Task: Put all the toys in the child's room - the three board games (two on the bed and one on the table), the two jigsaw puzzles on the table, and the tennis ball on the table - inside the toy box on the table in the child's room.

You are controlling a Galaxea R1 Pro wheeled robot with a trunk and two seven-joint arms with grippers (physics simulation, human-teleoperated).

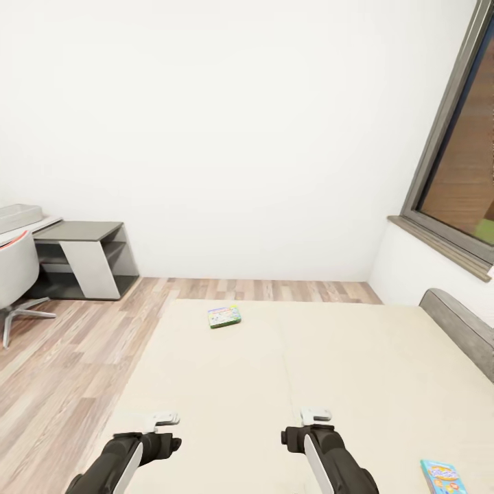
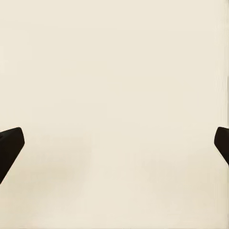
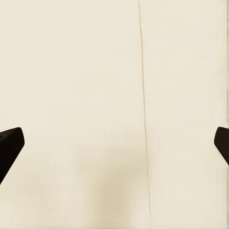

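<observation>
Both arms reach out low over the bed [image 1: 274, 370], and each pincer hangs above bare cream mattress. On the left pincer [image 2: 114, 143] the two dark fingertips [image 2: 10, 148] sit at opposite edges of its wrist view, spread wide with nothing between them. The right pincer [image 3: 114, 143] is spread the same way, empty, with the seam [image 3: 143, 119] between the two mattress sections running under it. From the head view, the left pincer [image 1: 165, 418] and right pincer [image 1: 315, 416] sit side by side over the bed's near end.

Just beyond the right arm, at the bed's near corner on the headboard side, lies the blue board game [image 1: 441, 477], flat on the mattress. Well apart from it, near the bed's far edge, lies the green-bordered board game [image 1: 224, 316], also flat. The grey headboard [image 1: 460, 329] rises along the bed's right side, below the window [image 1: 466, 165]. Off the bed's far left corner, across the wood floor [image 1: 62, 363], stand a low grey cabinet [image 1: 86, 257] and a white chair [image 1: 17, 274], against the white wall.
</observation>
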